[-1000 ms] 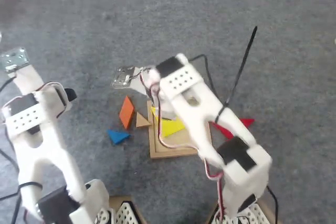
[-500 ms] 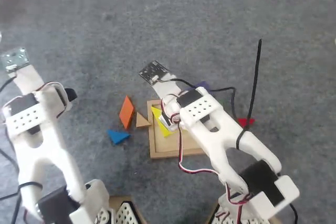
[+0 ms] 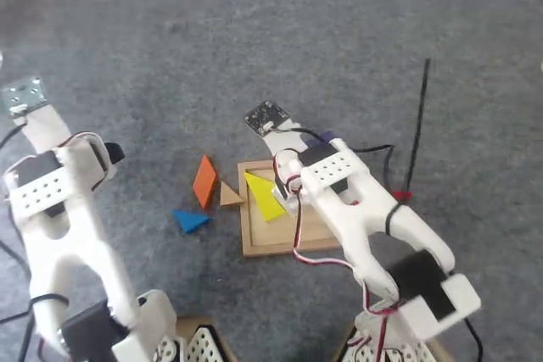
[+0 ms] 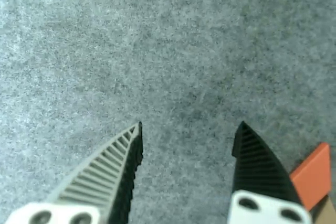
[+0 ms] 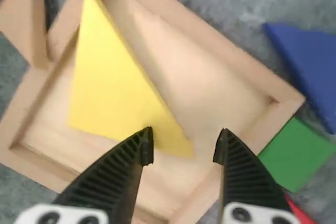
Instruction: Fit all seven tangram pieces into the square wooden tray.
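Observation:
The square wooden tray (image 3: 270, 245) lies at the table's middle with a yellow triangle (image 3: 265, 195) in its left part. My right gripper (image 5: 184, 142) hovers open just above the yellow triangle (image 5: 115, 98), one tip over its corner. In the high view the right gripper (image 3: 287, 195) sits under its arm over the tray. Left of the tray lie an orange parallelogram (image 3: 204, 181), a tan triangle (image 3: 229, 196) and a small blue triangle (image 3: 191, 219). My left gripper (image 4: 189, 129) stands open over bare carpet, left of the orange piece (image 4: 312, 174).
Beyond the tray's rim (image 5: 210, 40) lie a dark blue triangle (image 5: 310, 56) and a green square (image 5: 294, 153). A red piece (image 3: 399, 197) rests right of the tray beside a black cable (image 3: 417, 125). Grey carpet covers the table, with open room at the back.
The right arm has come down and stretched lower over the tray, its wrist shifting right. The yellow triangle has not moved in the tray. The left arm has not moved.

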